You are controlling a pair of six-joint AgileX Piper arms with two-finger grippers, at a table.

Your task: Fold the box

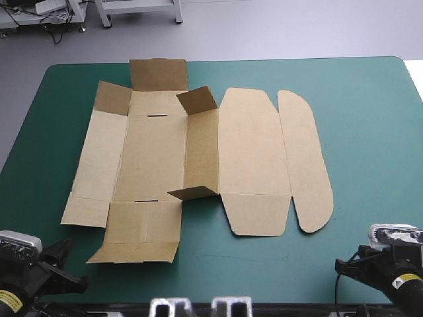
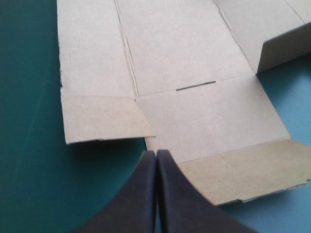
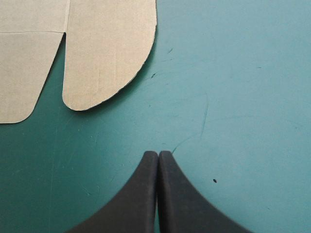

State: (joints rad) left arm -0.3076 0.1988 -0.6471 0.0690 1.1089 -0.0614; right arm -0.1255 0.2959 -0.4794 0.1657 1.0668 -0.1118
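Both pressed together into pointed arches, holding nothing: left gripper (image 2: 156, 154), tip at near flap of box (image 1: 152, 158); right gripper (image 3: 158, 154) over bare teal-green cover (image 3: 233, 97), apart from box's rounded edge; box flat mid-table, two small flaps raised.

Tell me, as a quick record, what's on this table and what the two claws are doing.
table: teal-green cover
box: brown sheet, lying mostly flat
flaps: a few small ones stand up
left gripper: shut, tip by the box's near edge
right gripper: shut, over bare cover, apart from the box
folding: walls not yet raised
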